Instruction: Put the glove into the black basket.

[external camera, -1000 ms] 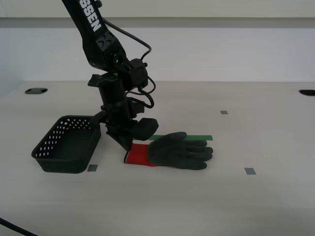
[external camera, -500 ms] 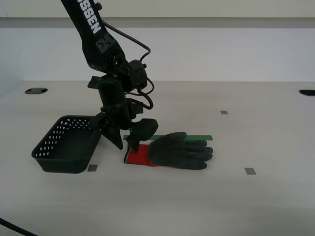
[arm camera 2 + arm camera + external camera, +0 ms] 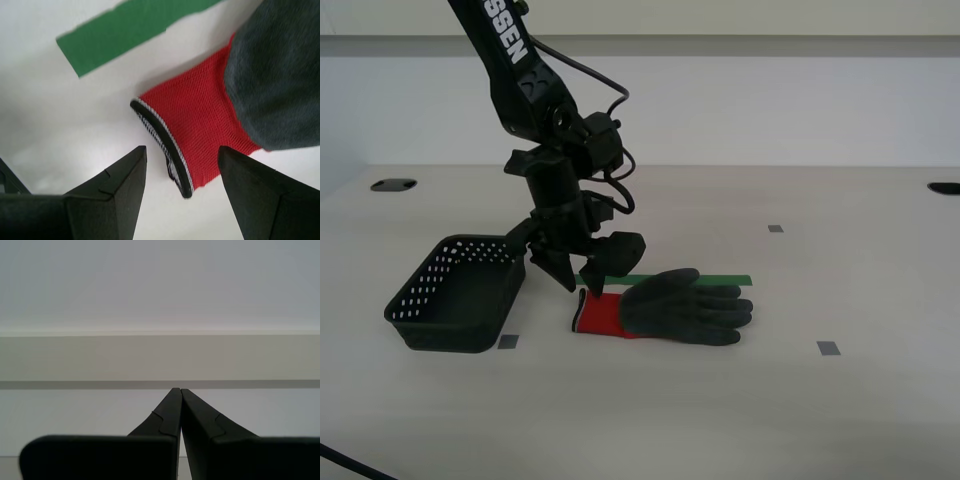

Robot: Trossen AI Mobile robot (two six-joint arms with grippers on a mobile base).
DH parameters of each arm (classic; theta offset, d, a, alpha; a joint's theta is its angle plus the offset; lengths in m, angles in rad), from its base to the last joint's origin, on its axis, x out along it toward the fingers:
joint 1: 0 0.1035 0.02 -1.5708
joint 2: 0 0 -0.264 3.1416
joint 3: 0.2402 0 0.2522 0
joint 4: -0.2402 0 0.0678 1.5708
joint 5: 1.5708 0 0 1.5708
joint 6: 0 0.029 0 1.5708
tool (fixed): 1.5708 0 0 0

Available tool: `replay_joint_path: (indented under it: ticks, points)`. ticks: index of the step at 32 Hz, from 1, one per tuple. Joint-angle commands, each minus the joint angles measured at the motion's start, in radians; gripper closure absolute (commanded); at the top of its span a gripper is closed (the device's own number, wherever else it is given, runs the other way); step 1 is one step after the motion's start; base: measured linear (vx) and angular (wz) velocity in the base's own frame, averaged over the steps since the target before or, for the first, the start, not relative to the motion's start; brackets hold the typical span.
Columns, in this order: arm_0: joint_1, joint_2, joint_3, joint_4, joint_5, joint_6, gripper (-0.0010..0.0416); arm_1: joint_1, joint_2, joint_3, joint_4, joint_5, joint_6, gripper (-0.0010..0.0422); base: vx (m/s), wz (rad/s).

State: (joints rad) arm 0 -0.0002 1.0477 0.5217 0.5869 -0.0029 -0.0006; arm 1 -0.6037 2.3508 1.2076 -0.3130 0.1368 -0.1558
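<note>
The glove (image 3: 670,307) lies flat on the table, dark grey fingers toward the exterior view's right, red cuff (image 3: 600,316) toward the basket. The black basket (image 3: 455,292) stands at the exterior view's left, empty as far as I can see. My second gripper (image 3: 582,282) hangs open just above the cuff's end, jaws pointing down. In the second wrist view the cuff (image 3: 192,125) lies between and beyond the two open fingertips (image 3: 131,167), untouched. My first gripper (image 3: 179,392) is shut and empty, pointing at a blank wall; it does not show in the exterior view.
A green tape strip (image 3: 715,281) lies behind the glove and also shows in the second wrist view (image 3: 127,30). Small grey markers (image 3: 828,348) dot the table. Dark holes sit at the far corners (image 3: 392,185). The arm's black cable loops above the gripper.
My second gripper has opened and lifted slightly off the cuff, shifting a little toward the glove. The glove and the basket have not moved.
</note>
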Motion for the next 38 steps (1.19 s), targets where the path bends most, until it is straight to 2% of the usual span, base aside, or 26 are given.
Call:
replay_joint_path:
  ticks: [1, 7, 10, 14, 28, 29, 32, 33, 34, 38]
  points:
    - [0.0, 0.0, 0.002, 0.003, 0.0, 0.0, 0.0405, -0.004, 0.001, -0.002, -0.015, -0.002, -0.017, 0.022, 0.0, 0.0]
    - [0.0, 0.0, 0.002, 0.004, 0.0, 0.0, 0.0405, -0.009, 0.001, -0.031, -0.006, -0.005, -0.021, 0.022, 0.0, 0.0]
    - [0.0, 0.0, 0.002, 0.005, 0.0, 0.0, 0.0405, -0.009, 0.053, -0.026, -0.001, 0.056, -0.021, 0.022, 0.0, 0.0]
    - [0.0, 0.0, 0.002, 0.001, 0.0, 0.0, 0.0405, -0.01, 0.126, 0.0, 0.009, 0.057, -0.036, 0.022, 0.0, 0.0]
    - [0.0, 0.0, 0.002, 0.004, 0.0, 0.0, 0.0405, -0.014, 0.103, 0.1, -0.013, 0.06, -0.059, 0.0222, 0.0, 0.0]
    - [0.0, 0.0, 0.002, 0.003, 0.0, 0.0, 0.0405, -0.014, 0.105, 0.1, -0.013, 0.06, -0.059, 0.0231, 0.0, 0.0]
    - [0.0, 0.0, 0.002, 0.003, 0.0, 0.0, 0.0405, -0.014, 0.105, 0.1, -0.018, 0.06, -0.064, 0.0311, 0.0, 0.0]
    - [0.0, 0.0, 0.002, 0.003, 0.0, 0.0, 0.0405, -0.014, 0.105, 0.1, -0.018, 0.06, -0.061, 0.0375, 0.0, 0.0]
    - [0.0, 0.0, 0.002, 0.003, 0.0, 0.0, 0.0405, -0.014, 0.105, 0.1, -0.018, 0.06, -0.051, 0.0419, 0.0, 0.0]
    - [0.0, 0.0, 0.002, 0.003, 0.0, 0.0, 0.0405, -0.014, 0.104, 0.1, -0.024, 0.06, -0.04, 0.0412, 0.0, 0.0]
